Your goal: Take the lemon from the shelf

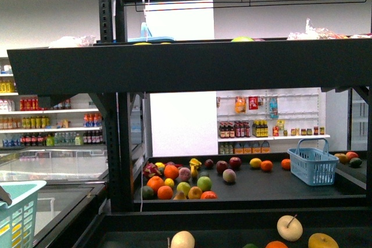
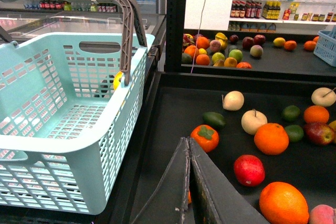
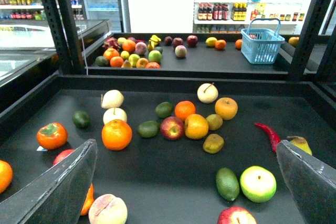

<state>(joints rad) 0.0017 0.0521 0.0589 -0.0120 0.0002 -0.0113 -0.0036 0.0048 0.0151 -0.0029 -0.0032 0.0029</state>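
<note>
Left gripper [image 2: 187, 182]: two dark grey, flat, blade-like fingers [image 2: 173, 192], matte finish, tapering toward the tips. Edges paler and slightly worn, with a thin light line running along each inner rim. Surfaces plain; no screws, cables or markings visible in the left wrist view.

Right gripper [image 3: 184, 182]: two broad, dark grey fingers [image 3: 60, 187], matte and faintly grainy in texture, each with a rounded upper corner and a lighter grey bevelled edge. No cables, fasteners or lettering visible in the right wrist view.

Front view: no part of either arm or gripper can be made out.
</note>
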